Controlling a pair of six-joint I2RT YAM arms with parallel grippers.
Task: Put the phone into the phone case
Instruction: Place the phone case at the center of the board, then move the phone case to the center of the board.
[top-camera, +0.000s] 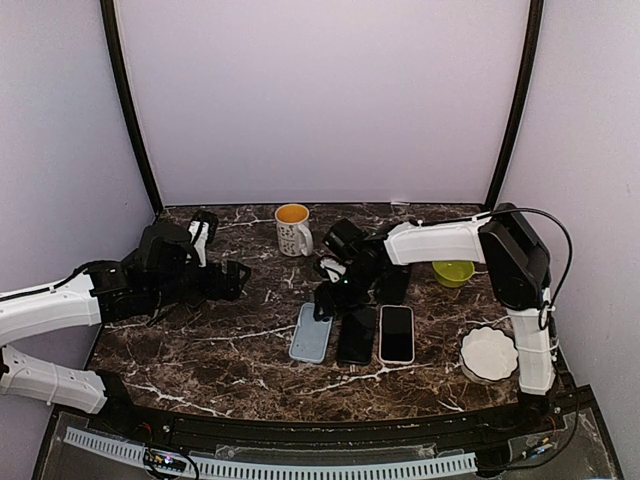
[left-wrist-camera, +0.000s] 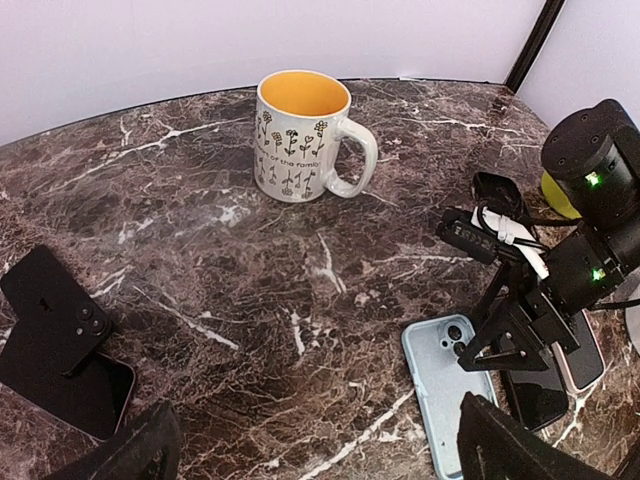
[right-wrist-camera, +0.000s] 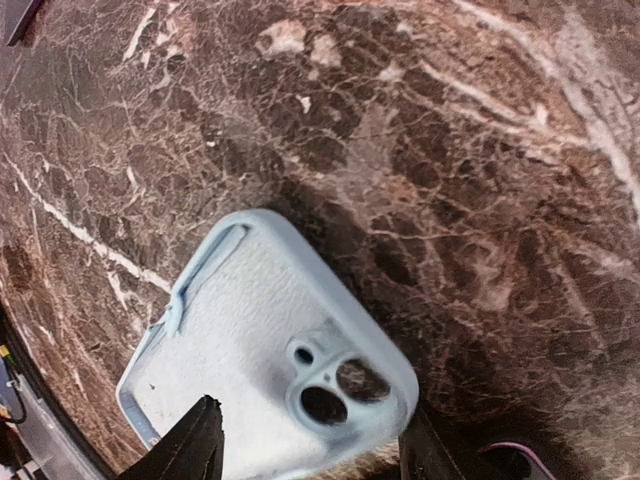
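Right gripper (right-wrist-camera: 308, 415), jaws apart, hovers over the empty light-blue phone case (top-camera: 311, 332); the black phone (top-camera: 357, 335) lies just beside it, probably best gripped by its long edges; left gripper (left-wrist-camera: 320, 455) stands wide open.

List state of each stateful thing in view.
light blue phone case: empty, flat, inside up
black phone: flat beside the case, not in it
pale-rimmed phone: flat, screen up
mug: upright
green bowl: upright
white dish: upright
left gripper: open, empty
right gripper: open, over the case's camera end
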